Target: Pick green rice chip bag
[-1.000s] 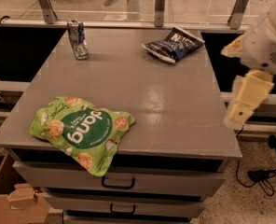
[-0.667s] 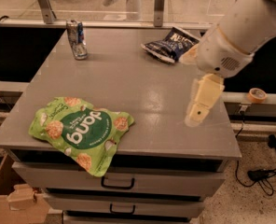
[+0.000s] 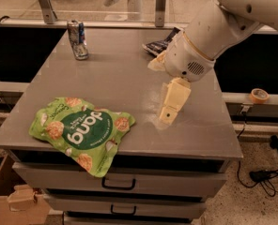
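Note:
The green rice chip bag lies flat at the front left of the grey cabinet top, its lower corner hanging over the front edge. My gripper hangs over the right middle of the top, well to the right of the bag and not touching it. It is open and empty, with one cream finger pointing down toward the surface.
A dented metal can stands at the back left. A dark blue chip bag lies at the back right, partly hidden by my arm. A tape roll sits on a ledge to the right. A cardboard box and cables are on the floor.
My arm has swung in from the right edge over the cabinet top, moving left and toward the bag. The bag, the can and the blue bag have not moved.

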`<state>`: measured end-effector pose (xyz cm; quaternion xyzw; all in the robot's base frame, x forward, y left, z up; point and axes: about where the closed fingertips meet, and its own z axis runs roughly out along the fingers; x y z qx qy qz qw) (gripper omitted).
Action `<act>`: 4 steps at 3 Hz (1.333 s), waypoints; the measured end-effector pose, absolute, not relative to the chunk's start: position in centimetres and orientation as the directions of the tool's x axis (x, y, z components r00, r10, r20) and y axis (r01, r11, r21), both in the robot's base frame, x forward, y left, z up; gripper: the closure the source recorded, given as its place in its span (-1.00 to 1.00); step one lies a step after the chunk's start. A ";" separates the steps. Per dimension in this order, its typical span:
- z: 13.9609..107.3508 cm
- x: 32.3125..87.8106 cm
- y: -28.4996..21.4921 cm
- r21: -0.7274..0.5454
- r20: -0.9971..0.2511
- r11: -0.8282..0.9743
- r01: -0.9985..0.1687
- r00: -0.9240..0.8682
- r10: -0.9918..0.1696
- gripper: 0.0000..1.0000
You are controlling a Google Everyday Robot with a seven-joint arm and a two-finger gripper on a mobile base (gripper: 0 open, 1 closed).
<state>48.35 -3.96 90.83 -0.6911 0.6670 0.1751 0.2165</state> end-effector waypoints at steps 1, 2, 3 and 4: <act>90.1 48.3 -1.9 -0.059 -0.596 -0.022 -0.998 0.053 -0.801 -1.00; 89.2 48.4 2.0 -0.044 -0.675 -0.060 -0.997 0.074 -0.735 -1.00; 88.1 48.2 6.1 -0.023 -0.741 -0.106 -0.994 0.088 -0.665 -1.00; 86.5 47.9 8.6 0.001 -0.788 -0.122 -0.993 0.074 -0.612 -1.00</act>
